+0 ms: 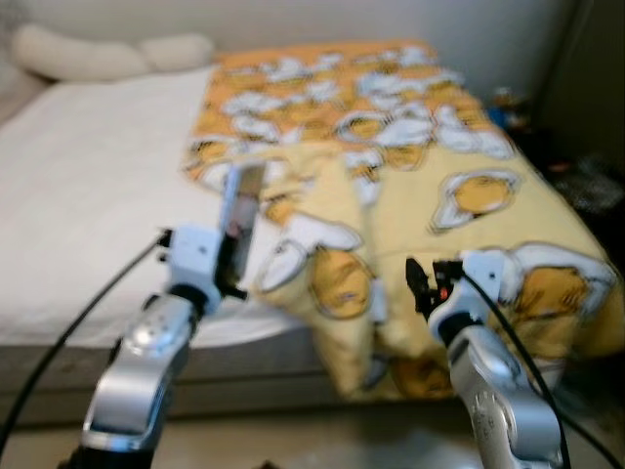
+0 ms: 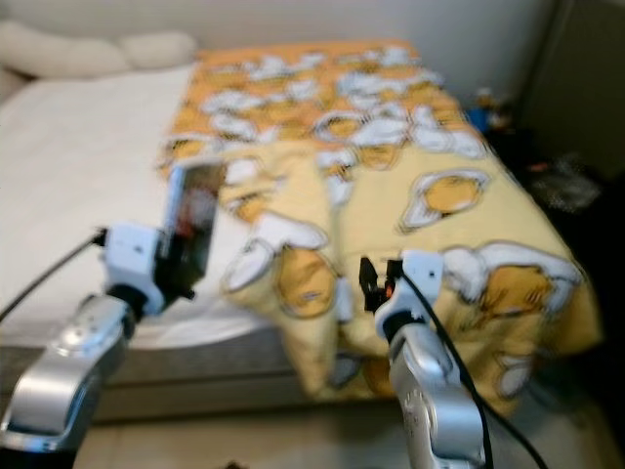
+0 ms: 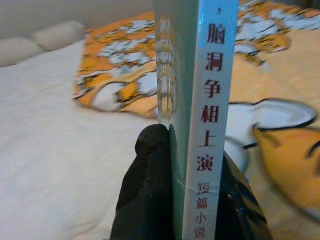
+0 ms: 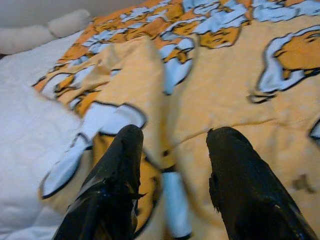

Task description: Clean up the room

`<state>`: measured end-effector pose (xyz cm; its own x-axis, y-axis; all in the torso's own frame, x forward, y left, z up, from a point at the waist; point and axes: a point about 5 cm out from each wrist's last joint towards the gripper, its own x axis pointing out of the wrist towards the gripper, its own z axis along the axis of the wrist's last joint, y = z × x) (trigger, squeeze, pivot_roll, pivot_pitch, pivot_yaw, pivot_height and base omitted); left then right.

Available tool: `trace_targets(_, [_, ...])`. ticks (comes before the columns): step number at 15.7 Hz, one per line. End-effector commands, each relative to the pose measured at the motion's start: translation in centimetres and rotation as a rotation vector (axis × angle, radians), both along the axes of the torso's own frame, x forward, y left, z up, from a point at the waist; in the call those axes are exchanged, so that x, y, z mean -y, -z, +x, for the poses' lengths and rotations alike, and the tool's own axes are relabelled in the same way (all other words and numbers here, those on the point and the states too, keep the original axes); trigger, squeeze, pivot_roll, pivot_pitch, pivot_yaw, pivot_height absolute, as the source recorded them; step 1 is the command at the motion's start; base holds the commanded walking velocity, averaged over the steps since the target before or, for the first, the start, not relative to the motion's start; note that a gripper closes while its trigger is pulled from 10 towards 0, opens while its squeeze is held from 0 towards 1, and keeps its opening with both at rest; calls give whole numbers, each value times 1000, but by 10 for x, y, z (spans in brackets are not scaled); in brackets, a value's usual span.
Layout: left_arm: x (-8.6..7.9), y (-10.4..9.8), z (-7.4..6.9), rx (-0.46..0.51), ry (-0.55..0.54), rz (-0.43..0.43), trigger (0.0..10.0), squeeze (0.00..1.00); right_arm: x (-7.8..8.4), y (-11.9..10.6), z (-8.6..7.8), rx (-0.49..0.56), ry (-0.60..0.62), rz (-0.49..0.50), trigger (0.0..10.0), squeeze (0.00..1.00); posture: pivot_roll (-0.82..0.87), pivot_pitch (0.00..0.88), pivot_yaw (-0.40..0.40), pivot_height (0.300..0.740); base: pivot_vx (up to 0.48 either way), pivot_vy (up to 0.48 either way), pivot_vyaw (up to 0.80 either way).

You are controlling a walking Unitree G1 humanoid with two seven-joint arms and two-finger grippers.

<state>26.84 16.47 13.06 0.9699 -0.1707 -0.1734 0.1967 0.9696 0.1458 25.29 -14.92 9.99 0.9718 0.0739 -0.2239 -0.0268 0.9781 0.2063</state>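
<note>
My left gripper (image 1: 232, 262) is shut on a thin book (image 1: 240, 210) and holds it upright above the bed's near edge. The left wrist view shows the book's pale blue spine (image 3: 212, 100) with red Chinese characters, clamped between the two black fingers (image 3: 150, 190). My right gripper (image 1: 422, 283) hangs open and empty over the rumpled front part of a yellow cartoon-print blanket (image 1: 420, 186); its fingers (image 4: 120, 165) stand apart above a fold of that blanket (image 4: 150, 90).
The bed has a white sheet (image 1: 88, 186) on its left half and pale pillows (image 1: 98, 54) at the head. Dark furniture and small items (image 1: 576, 147) crowd the right side. Bare floor (image 1: 293, 440) lies before the bed.
</note>
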Motion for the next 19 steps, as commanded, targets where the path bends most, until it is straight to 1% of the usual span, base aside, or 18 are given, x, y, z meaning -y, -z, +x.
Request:
trace_targets(1, [9,-10,1,44,36,-10,10000,0,7,-1,-1,-2,21,-25,10000,0,9,0,86,740,0,480,0])
trace_targets(5, [6,-10,-1,40,26,0,10000,0,2,-3,1,19,-24,-69,10000,0,17,0,76,740,0,480,0])
trace_targets(8, [4,-9,-3,31,9,-18,10000,0,1,-3,3,23,-47,-83,10000,0,19,0,58,740,0,480,0])
trace_targets(9, [2,-9,-4,40,-19,-15,10000,0,1,-3,4,23,-50,-85,10000,0,20,0,52,740,0,480,0])
trace_targets(11, [2,-8,-3,39,-26,-38,10000,0,1,-4,5,24,-55,-87,10000,0,24,0,47,740,0,480,0])
trace_targets(13, [1,-10,-3,44,-32,-39,10000,0,0,-4,7,27,-64,-89,10000,0,25,0,44,740,0,480,0])
trace_targets(17, [3,-11,-3,29,17,-31,10000,0,-2,-3,8,28,-67,-76,10000,0,31,0,53,740,0,480,0])
trace_targets(19, [1,-12,-3,30,20,-23,10000,0,-4,-2,7,27,-72,-74,10000,0,35,0,56,740,0,480,0])
